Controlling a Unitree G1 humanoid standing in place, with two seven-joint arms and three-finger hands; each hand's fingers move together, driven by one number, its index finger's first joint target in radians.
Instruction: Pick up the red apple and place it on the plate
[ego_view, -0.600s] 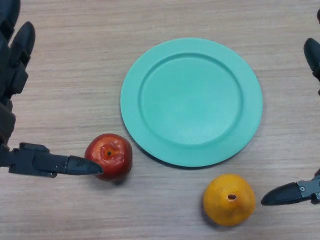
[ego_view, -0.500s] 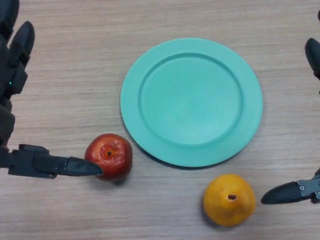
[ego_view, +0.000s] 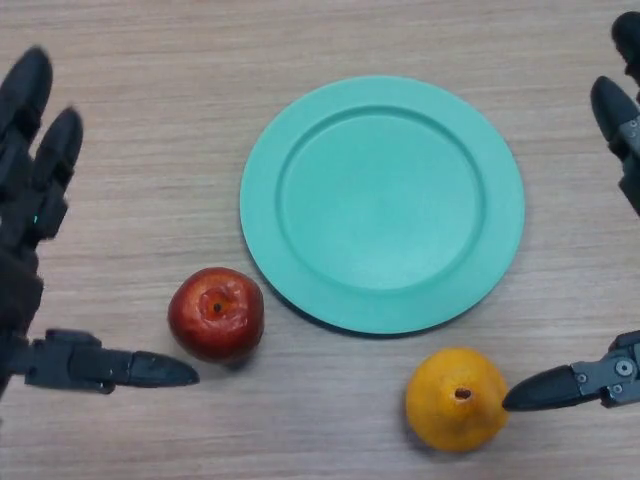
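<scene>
One apple (ego_view: 216, 313) is sitting on the counter (ego_view: 150, 130), stem dimple facing up, just beside the lower left rim of the plate (ego_view: 382, 203) but not on it. The plate is lying flat with nothing on it. An orange (ego_view: 455, 398) is resting below the plate's lower right edge, close to the rim and well apart from the apple.

The left hand (ego_view: 30, 260) is showing along the left edge, its fingers (ego_view: 45, 150) stretching straight up the view and its thumb (ego_view: 110, 368) pointing rightward below the apple (the tip is lying just beside the fruit's lower left, and I cannot tell whether it is touching). The hand is spread, gripping nothing.

The right hand (ego_view: 615, 130) is showing at the right edge, likewise spread, its thumb (ego_view: 565, 384) reaching leftward with its tip right at the orange's side.
</scene>
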